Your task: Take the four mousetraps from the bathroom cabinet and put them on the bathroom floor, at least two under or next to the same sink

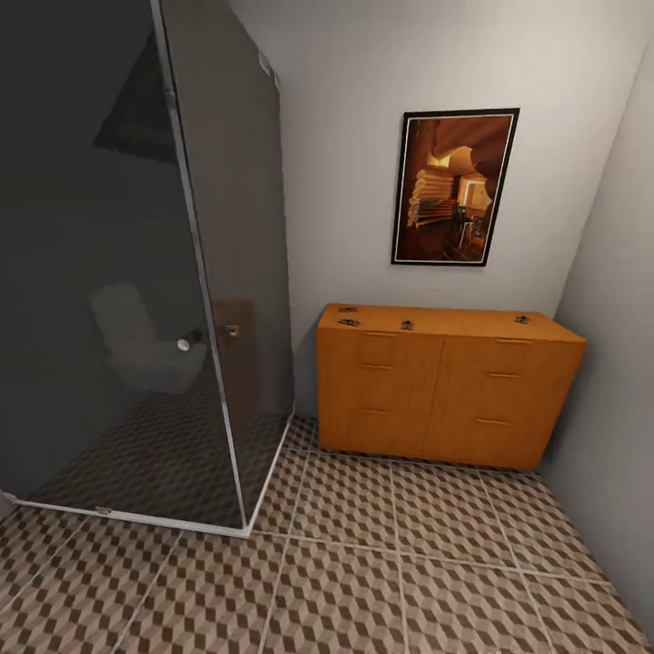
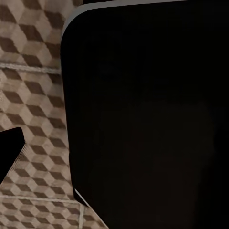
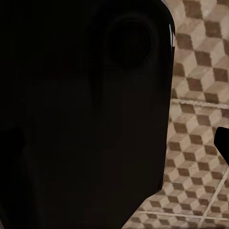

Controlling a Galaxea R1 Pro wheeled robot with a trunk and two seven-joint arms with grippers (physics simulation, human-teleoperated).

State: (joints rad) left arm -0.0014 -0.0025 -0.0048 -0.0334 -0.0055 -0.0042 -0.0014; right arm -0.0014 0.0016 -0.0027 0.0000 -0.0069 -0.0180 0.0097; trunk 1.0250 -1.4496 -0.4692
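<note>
Four mousetraps (image 1: 406, 324) atop the cabinet (image 1: 445, 386), against the back wall, right of shower enclosure (image 1: 145, 272).

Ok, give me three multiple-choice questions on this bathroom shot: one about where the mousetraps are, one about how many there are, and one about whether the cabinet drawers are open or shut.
1. Where do the mousetraps lie?
A. on the tiled floor
B. on the cabinet's flat top
C. inside the shower enclosure

2. How many mousetraps can be counted in the head view?
A. two
B. three
C. four

3. In what state are the cabinet's drawers?
A. all shut
B. one pulled out
C. all pulled out

Answers:
1. B: the mousetraps sit as small dark shapes on top of the cabinet, none on the bathroom floor.
2. C: two lie near the top's left end, one near the middle and one near the right end.
3. A: every drawer front lies flush with its bar handle, and no gap shows.
</note>
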